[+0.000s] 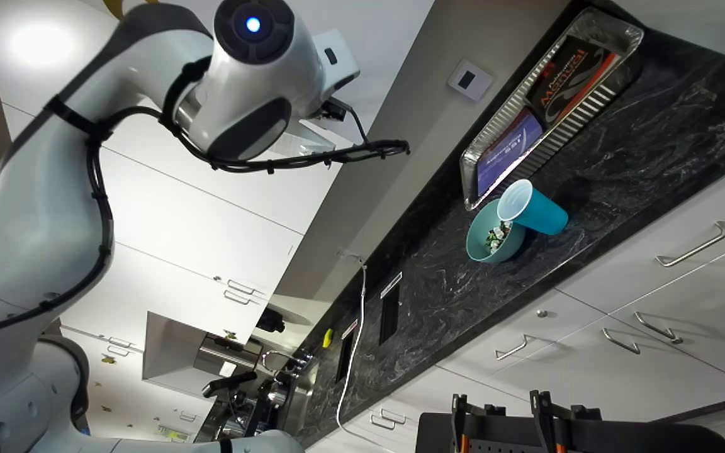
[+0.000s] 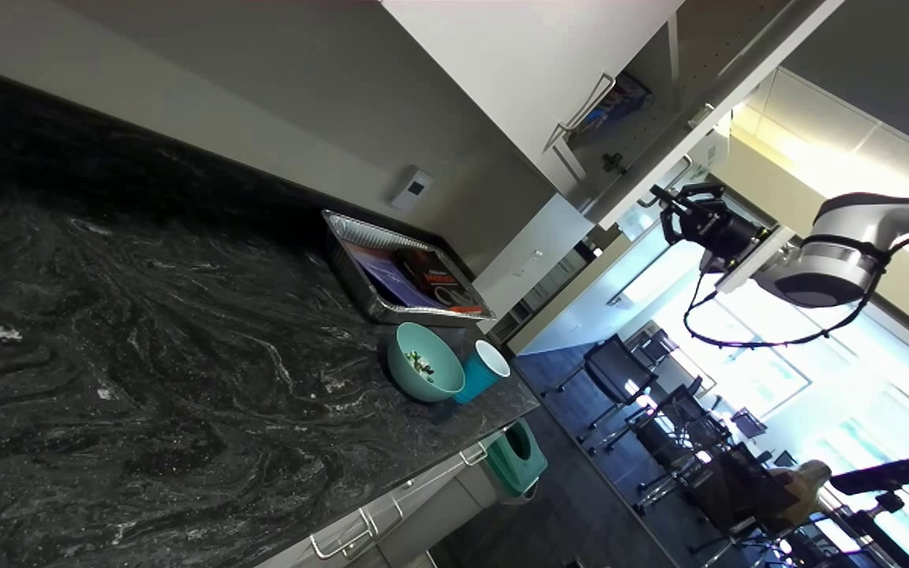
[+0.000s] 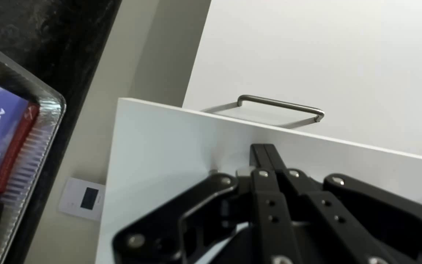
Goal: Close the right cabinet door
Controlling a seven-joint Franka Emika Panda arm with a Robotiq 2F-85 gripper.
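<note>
1. Counter [image 1: 627, 170]: dark, streaked with white. It carries the foil tray [image 1: 579, 119], ribbed along its sides.
2. Blue book [image 1: 507, 154] and black book [image 1: 567, 75]: lying inside the tray, next to each other.
3. Bowl [image 2: 443, 355]: just beside the tray. Small mixed pieces [image 1: 499, 238] lie in it; their kind cannot be made out.
4. Cup [image 1: 545, 211]: blue, upright, close to the bowl and near the tray.
5. White wall box [image 1: 471, 80]: fixed to the wall [image 1: 422, 123] above the tray.
6. Right cabinet door [image 3: 152, 146]: plain white slab, located higher than the tray. It stands open, swung out from the cabinet [image 2: 715, 31], whose inside shows in an exterior view with a coloured pack [image 2: 616, 106].
7. Neighbouring door [image 3: 306, 55]: closed, fitted with a bar handle [image 3: 282, 103]; also higher than the tray, visible past the edge of the right cabinet door in the wrist view.
8. Gripper [image 3: 264, 146]: higher than the tray, pointing at the face of the right cabinet door. Both fingers [image 3: 258, 157] lie together, narrow. Contact between fingertips and door cannot be confirmed.
9. Robot arm [image 1: 48, 189]: shown in both exterior views; outer end higher than the tray.
</note>
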